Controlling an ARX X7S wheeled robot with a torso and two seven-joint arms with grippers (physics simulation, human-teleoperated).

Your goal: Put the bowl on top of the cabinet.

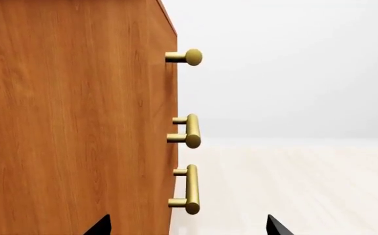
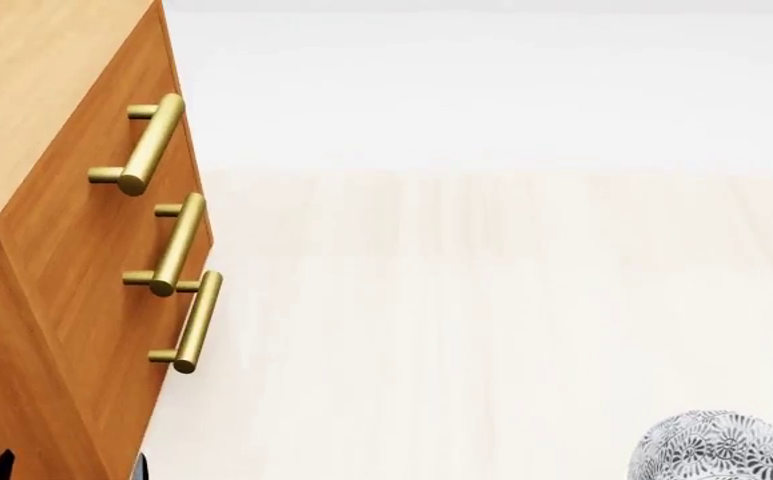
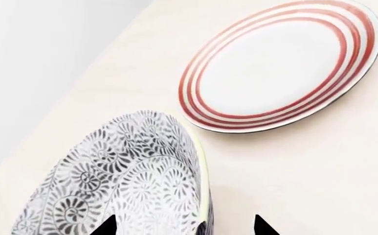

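Grey-black floral ceramic is showing at about 5 o'clock in the head view, where the bowl (image 2: 722,448) is sitting on the pale table (image 2: 493,300), well apart from the cabinet (image 2: 53,250) at 9 o'clock. The bowl is not yet lifted, so by my judgement the step in hand is the grasp.

To do it well, the right gripper (image 3: 183,226) should be closing over the bowl's pale rim with one fingertip inside and one outside, squarely enough that the deep wall is not slipping or tipping. It should be staying off the red-ringed plate (image 3: 280,66), which is lying just beside the bowl (image 3: 120,181) but apart from it. The lift then needs to be rising high enough to be clearing the cabinet's lighter wood top (image 2: 26,90) before travelling across.

In the right wrist view the two dark fingertips are standing spread apart, one over the patterned wall and one past the rim, gripping nothing; whether either is touching the bowl I cannot tell.

The left gripper (image 1: 189,225) is also spread wide and holding nothing, facing the cabinet's side (image 1: 71,122) close to the brass handles (image 1: 192,131).
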